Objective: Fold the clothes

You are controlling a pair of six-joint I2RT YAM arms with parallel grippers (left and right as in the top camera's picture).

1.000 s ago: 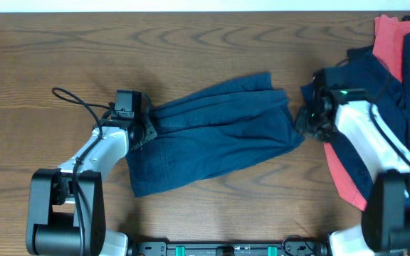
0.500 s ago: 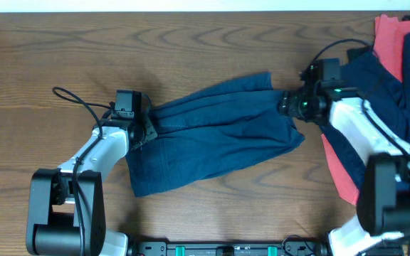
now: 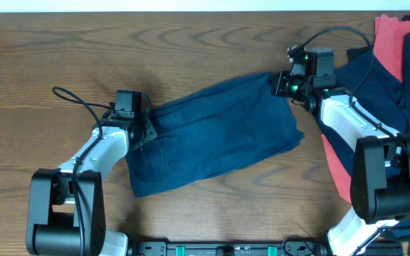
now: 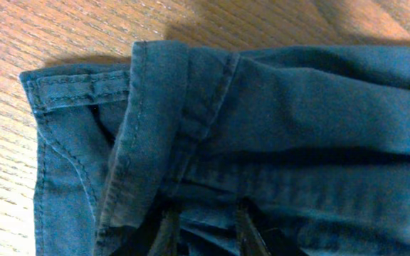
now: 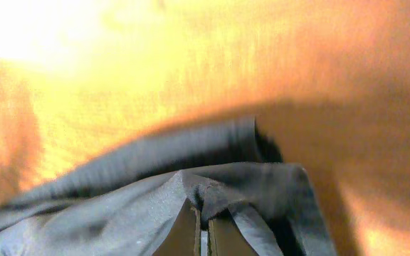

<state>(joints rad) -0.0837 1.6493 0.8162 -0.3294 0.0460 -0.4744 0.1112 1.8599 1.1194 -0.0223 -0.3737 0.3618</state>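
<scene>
The navy shorts (image 3: 219,135) lie spread out across the middle of the table. My left gripper (image 3: 146,126) is at their left end, part open around a fold of cloth beside the stitched waistband (image 4: 84,89). In the left wrist view, cloth fills the gap between my left gripper's (image 4: 205,224) fingers. My right gripper (image 3: 280,84) is at the shorts' far right corner. In the right wrist view its fingers (image 5: 191,231) are pressed together on a raised pinch of the shorts (image 5: 119,206).
More clothes are heaped at the right edge, a navy garment (image 3: 379,85) over coral-red cloth (image 3: 386,35). A coral-red strip (image 3: 340,174) reaches toward the front. A black cable (image 3: 70,96) loops out beside the left arm.
My right gripper has moved from the shorts' right edge up to their far right corner and shut on it. The shorts' top layer now lies smoother. The left arm has not moved.
</scene>
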